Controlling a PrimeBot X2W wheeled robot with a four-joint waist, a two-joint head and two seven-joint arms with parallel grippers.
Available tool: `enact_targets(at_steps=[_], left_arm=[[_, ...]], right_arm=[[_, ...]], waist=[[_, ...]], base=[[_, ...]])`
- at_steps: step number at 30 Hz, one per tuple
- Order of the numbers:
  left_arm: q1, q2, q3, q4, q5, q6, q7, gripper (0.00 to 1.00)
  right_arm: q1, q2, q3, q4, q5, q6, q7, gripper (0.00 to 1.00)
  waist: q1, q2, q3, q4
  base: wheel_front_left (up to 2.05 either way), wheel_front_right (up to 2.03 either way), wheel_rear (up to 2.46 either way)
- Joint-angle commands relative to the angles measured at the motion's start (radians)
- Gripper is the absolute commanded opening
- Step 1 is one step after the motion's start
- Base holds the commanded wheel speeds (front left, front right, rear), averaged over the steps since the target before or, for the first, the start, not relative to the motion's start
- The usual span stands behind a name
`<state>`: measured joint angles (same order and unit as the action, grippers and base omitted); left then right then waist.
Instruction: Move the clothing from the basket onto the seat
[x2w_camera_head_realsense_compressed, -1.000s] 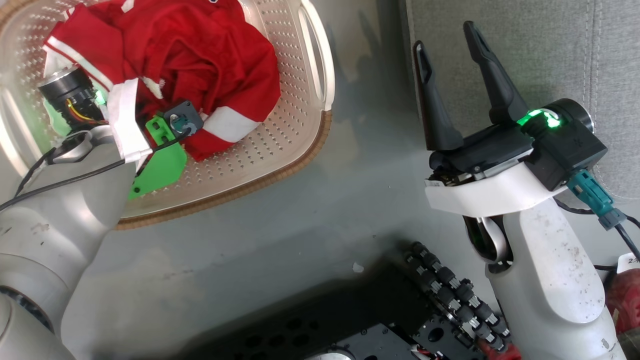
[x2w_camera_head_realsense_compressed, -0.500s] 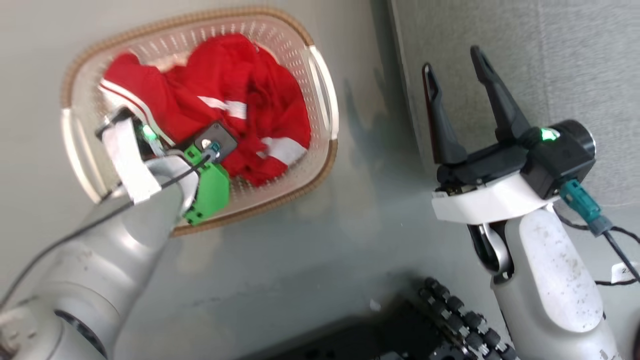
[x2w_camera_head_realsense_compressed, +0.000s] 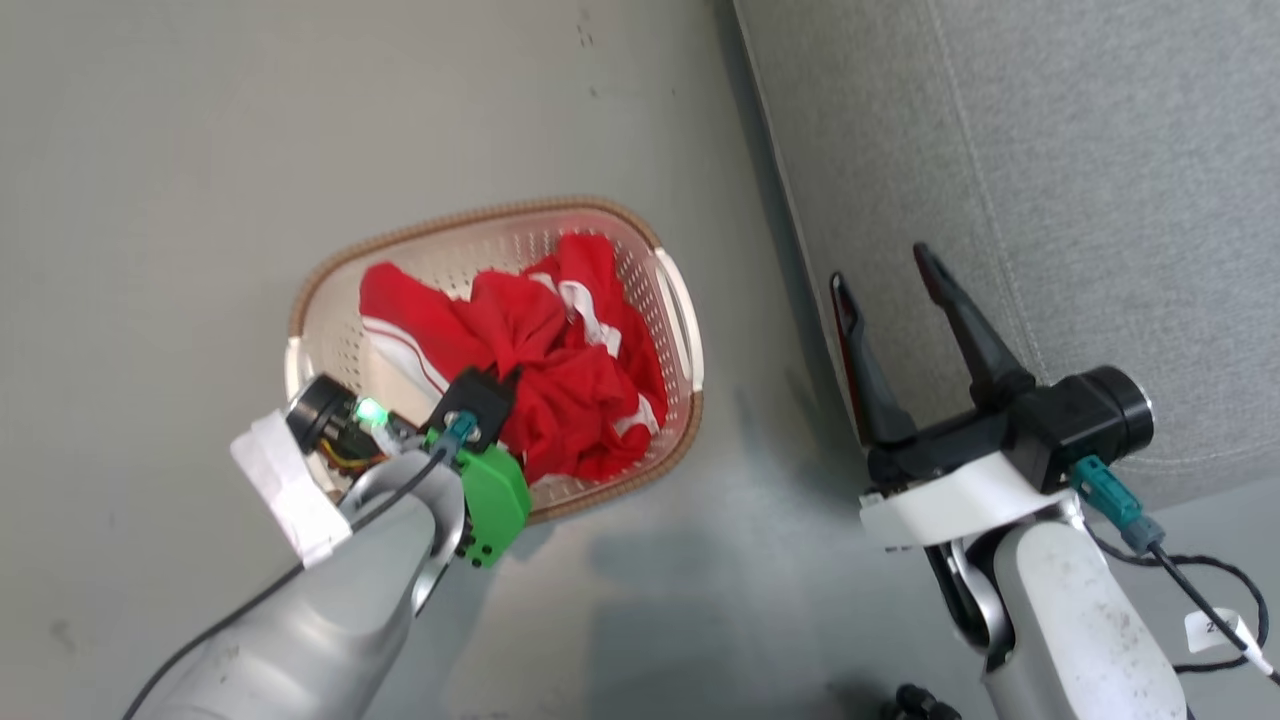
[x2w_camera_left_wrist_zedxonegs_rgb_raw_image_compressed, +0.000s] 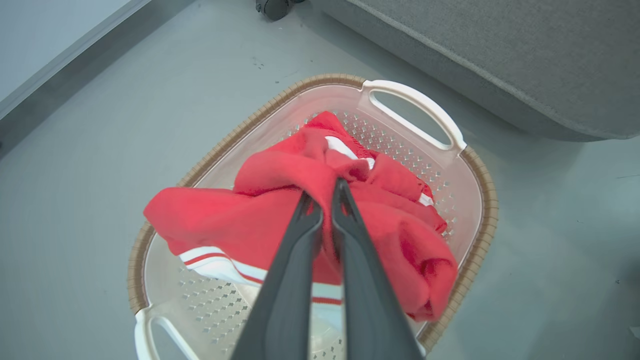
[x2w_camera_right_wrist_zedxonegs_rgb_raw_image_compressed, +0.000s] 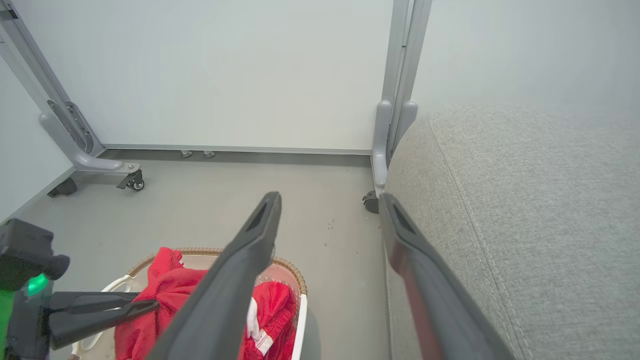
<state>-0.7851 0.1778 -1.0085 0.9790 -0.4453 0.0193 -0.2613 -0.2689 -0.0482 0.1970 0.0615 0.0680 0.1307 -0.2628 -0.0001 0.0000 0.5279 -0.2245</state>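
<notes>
Clothing (x2w_camera_left_wrist_zedxonegs_rgb_raw_image_compressed: 280, 215): red bunch with white stripes, in the basket (x2w_camera_left_wrist_zedxonegs_rgb_raw_image_compressed: 480, 200).

Left wrist view. The left tool (x2w_camera_left_wrist_zedxonegs_rgb_raw_image_compressed: 325, 189) is clenched on a fold at the top of the clothing, fingers nearly together with red fabric pinched at the tips. A white-striped hem hangs low on the left, over the perforated bottom. The dark fingers cover the middle of the bunch. How the two garments divide cannot be made out. The basket's near handle is cut by the bottom edge. The seat (x2w_camera_left_wrist_zedxonegs_rgb_raw_image_compressed: 500, 60) lies at upper right, a strip of bare floor (x2w_camera_left_wrist_zedxonegs_rgb_raw_image_compressed: 100, 125) between it and the far handle.

Head view. The basket stands on the floor left of the seat, near but apart. The left arm (x2w_camera_head_realsense_compressed: 330, 600) and its green wrist mount (x2w_camera_head_realsense_compressed: 490, 500) hide the left tool's fingers and the basket's near rim. The right tool (x2w_camera_head_realsense_compressed: 878, 265) is released and holds nothing, fingers spread, over the seat's edge, well apart from the clothing. Open floor lies left of and beyond the basket.

Right wrist view. Between spread fingers: floor, a castered frame (x2w_camera_right_wrist_zedxonegs_rgb_raw_image_compressed: 90, 160), a pale wall. The seat's top at right is bare. At lower left the clothing stands above the brown rim, the left tool's fingers closed on it from the left. The bottom edge cuts the basket.
</notes>
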Motion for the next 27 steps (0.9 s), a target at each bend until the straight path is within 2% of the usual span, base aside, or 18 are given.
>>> enact_targets(at_steps=[1, 5, 14, 21, 27], left_arm=[[0.049, 0.011, 0.022, -0.038, 0.001, 0.023, -0.005, 0.00], [0.136, 0.017, 0.063, -0.129, 0.031, 0.062, -0.005, 0.00], [0.315, 0.014, 0.202, -0.328, 0.062, 0.105, -0.005, 0.00], [0.436, 0.004, 0.318, -0.477, 0.119, 0.123, -0.005, 0.00], [0.507, -0.005, 0.386, -0.586, 0.175, 0.114, -0.005, 0.00]], right_arm=[[0.038, -0.004, 0.000, 0.009, -0.004, 0.000, -0.003, 1.00], [0.089, -0.004, 0.003, 0.021, -0.010, 0.000, -0.003, 1.00], [0.200, -0.004, 0.013, 0.046, -0.010, 0.000, -0.003, 1.00], [0.267, -0.004, 0.026, 0.050, -0.008, 0.000, -0.003, 1.00], [0.304, -0.004, -0.002, 0.023, 0.000, 0.000, -0.003, 1.00]], waist=[[0.0001, 0.0000, -0.180, 0.051], [0.0001, 0.0000, -0.258, 0.057], [0.0001, 0.0000, -0.418, 0.066], [0.0001, 0.0000, -0.505, 0.069], [0.0001, 0.0000, -0.535, 0.082]], base=[[0.00, 0.00, 0.00], [0.00, 0.00, 0.00], [0.00, 0.00, 0.00], [0.00, 0.00, 0.00], [0.00, 0.00, 0.00]])
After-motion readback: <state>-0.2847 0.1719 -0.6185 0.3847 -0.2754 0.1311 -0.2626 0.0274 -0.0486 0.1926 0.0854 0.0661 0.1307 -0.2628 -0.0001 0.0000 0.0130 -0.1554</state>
